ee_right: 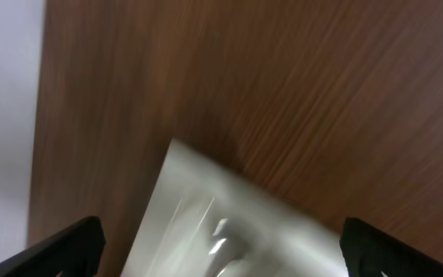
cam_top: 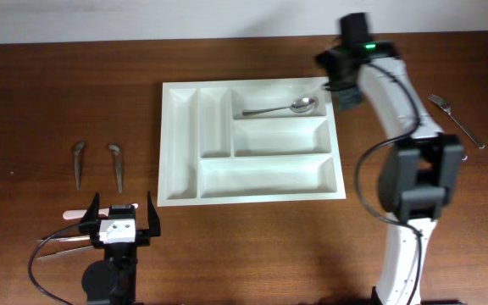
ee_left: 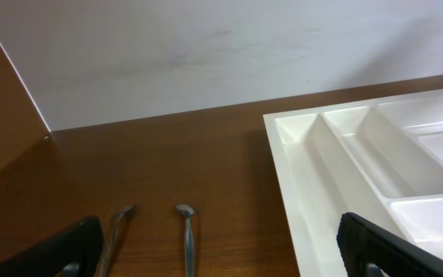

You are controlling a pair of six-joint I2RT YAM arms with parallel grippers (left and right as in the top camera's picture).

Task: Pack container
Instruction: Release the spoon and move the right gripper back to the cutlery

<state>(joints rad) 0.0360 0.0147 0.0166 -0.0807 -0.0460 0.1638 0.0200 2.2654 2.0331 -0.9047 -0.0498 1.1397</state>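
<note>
The white cutlery tray (cam_top: 180, 144) lies mid-table, with two narrow upright compartments and three long crosswise ones. A metal spoon (cam_top: 282, 108) lies in its top crosswise compartment. My right gripper (cam_top: 339, 89) is open and empty above the tray's top right corner; its wrist view shows the blurred tray corner (ee_right: 198, 208) and the spoon bowl (ee_right: 221, 235). My left gripper (cam_top: 124, 222) is open and empty at the near left. Two metal utensils (cam_top: 78, 163) (cam_top: 116, 165) lie left of the tray, also in the left wrist view (ee_left: 188, 235). The tray's left side shows there (ee_left: 306, 185).
A metal fork (cam_top: 456, 120) lies on the table at the far right. A pink-handled utensil (cam_top: 74, 214) and thin metal pieces (cam_top: 62, 244) lie beside the left arm's base. The right arm (cam_top: 413, 186) stands along the right side.
</note>
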